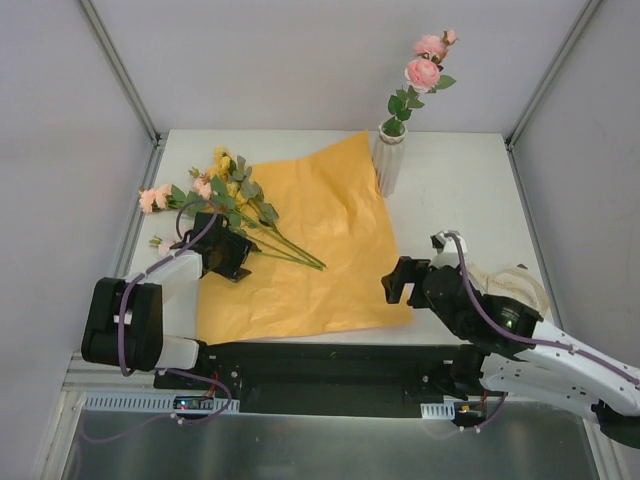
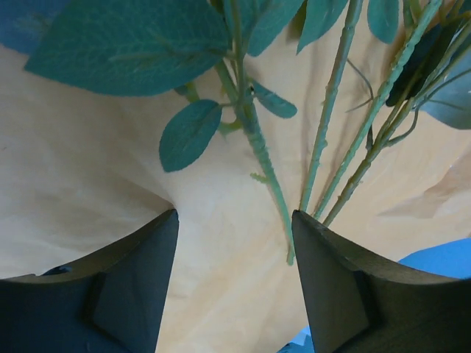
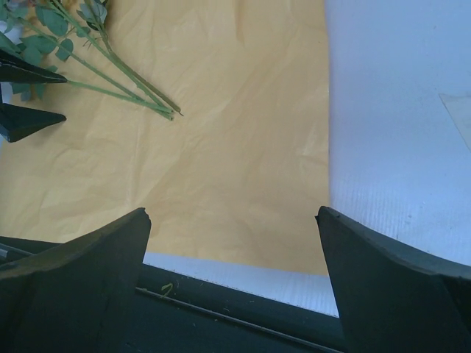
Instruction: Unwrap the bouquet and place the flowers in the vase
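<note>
Two arms sit closest, the left arm (image 1: 130,315) and the right arm (image 1: 545,350), at the near edge of the white worktop (image 1: 470,170). Big orange paper (image 1: 320,240) lies flat and open on the worktop. The left claw (image 2: 235,217) hangs over the left side of the paper. Its fingers are partly apart with green stems between them, not squeezed. The right claw (image 3: 234,212) hangs over the paper's near right corner, spread wide and holding nothing. The white vase (image 1: 390,160) stands upright at the paper's far right corner. It has one stem of pink roses (image 1: 424,68) and green leaves in it. The other flowers (image 1: 235,200) lie loose on the far left part of the paper, with blossoms poking past its left edge. A cream ribbon (image 1: 515,285) lies to the right of the paper.
</note>
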{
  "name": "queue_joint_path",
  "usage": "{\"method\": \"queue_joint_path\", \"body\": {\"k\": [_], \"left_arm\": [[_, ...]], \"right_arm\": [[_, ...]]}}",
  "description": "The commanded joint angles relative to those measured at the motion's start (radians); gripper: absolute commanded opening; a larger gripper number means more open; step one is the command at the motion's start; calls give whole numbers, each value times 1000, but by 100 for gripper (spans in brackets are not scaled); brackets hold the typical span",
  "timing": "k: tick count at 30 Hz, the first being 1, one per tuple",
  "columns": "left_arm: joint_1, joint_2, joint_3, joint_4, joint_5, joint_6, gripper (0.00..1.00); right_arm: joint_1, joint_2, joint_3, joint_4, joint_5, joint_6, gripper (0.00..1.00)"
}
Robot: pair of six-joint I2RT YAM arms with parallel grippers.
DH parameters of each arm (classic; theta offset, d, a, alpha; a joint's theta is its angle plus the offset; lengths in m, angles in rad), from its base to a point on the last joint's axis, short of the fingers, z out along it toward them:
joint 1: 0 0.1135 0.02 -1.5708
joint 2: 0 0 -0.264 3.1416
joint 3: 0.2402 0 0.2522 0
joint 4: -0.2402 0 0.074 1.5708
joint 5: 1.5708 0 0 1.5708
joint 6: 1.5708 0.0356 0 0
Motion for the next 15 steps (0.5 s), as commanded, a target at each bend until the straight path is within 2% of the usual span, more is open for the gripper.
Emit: {"method": "queue_joint_path", "body": {"k": [1,8,11,13,15], "left_arm": [[12,73,11,159,51,-117,61],[27,173,-13,262,34,-196,52],[32,203,4,274,47,-195,44],[34,204,4,280,41,-210,39],[35,182,-2,283,22,-218,38]], "right_arm": [[5,-59,-12,-78,72,62,100],[5,-155,-24,-167,101,112,100],[5,-176,-30,-179,109,132,99],[5,-178,-33,-178,109,137,99],[5,-169,-32,-170,106,140,99]]}}
